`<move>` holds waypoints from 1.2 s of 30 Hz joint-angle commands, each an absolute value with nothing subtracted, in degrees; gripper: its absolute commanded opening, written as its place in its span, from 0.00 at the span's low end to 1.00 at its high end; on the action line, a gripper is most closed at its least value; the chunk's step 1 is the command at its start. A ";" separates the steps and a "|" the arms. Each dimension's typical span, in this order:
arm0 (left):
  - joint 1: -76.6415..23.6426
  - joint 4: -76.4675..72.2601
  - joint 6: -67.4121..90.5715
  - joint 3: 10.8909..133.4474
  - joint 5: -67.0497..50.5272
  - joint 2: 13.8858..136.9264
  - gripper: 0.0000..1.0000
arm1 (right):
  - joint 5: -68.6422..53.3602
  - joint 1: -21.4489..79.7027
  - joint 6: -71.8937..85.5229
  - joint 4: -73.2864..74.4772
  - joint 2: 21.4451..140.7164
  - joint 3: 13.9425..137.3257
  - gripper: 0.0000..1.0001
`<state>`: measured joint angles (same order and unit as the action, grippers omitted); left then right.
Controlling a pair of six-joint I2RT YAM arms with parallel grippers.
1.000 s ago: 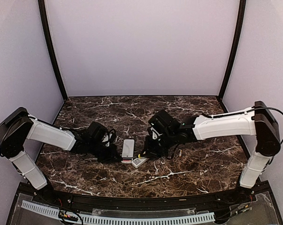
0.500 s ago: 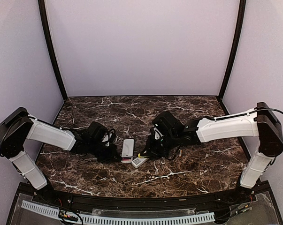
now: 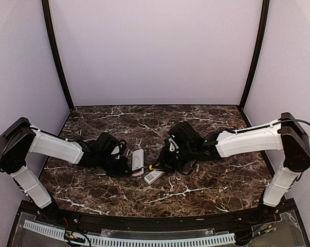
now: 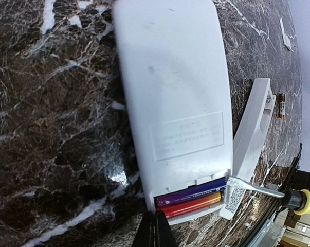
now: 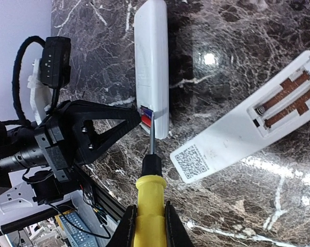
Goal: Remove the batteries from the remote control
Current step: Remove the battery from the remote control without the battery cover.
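Note:
The white remote (image 4: pixel 170 92) lies back up with its compartment open. Two batteries (image 4: pixel 193 198), one purple and one red, sit side by side in it. My left gripper (image 4: pixel 155 229) is shut and empty, its tips against the remote's battery end. My right gripper (image 5: pixel 148 212) is shut on the yellow-handled screwdriver (image 5: pixel 150 193), whose tip rests at the compartment's edge by the batteries (image 5: pixel 146 117). In the top view the remote (image 3: pixel 138 160) lies between the left gripper (image 3: pixel 125 165) and the right gripper (image 3: pixel 163 163).
A second white remote (image 5: pixel 247 126), with a QR label and spring contacts, lies right of the remote, and shows in the top view (image 3: pixel 153 176). A small loose cell (image 4: pixel 280 105) lies beyond the second remote. Marble table, walls at the back and sides.
The remote has shifted a little left and tilted. My right gripper has moved slightly back with the screwdriver still at the remote's end. The left gripper has stayed against the remote.

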<state>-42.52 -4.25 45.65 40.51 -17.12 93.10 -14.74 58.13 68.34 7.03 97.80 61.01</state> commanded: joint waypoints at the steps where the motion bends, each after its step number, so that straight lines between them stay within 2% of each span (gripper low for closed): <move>1: -45.93 -3.13 43.28 42.78 -19.12 94.62 0.00 | -19.42 59.11 68.73 -5.63 98.16 60.89 0.00; 17: -47.48 2.04 42.18 43.67 -12.58 90.80 0.00 | -15.20 58.95 66.29 -0.19 96.09 61.53 0.00; 30: -47.48 4.48 41.95 43.48 -9.49 86.76 0.17 | -11.76 58.91 63.33 5.67 94.83 62.64 0.00; 36: -47.46 4.28 42.03 43.94 -8.91 86.57 0.32 | -9.35 58.89 60.98 8.29 93.54 62.61 0.00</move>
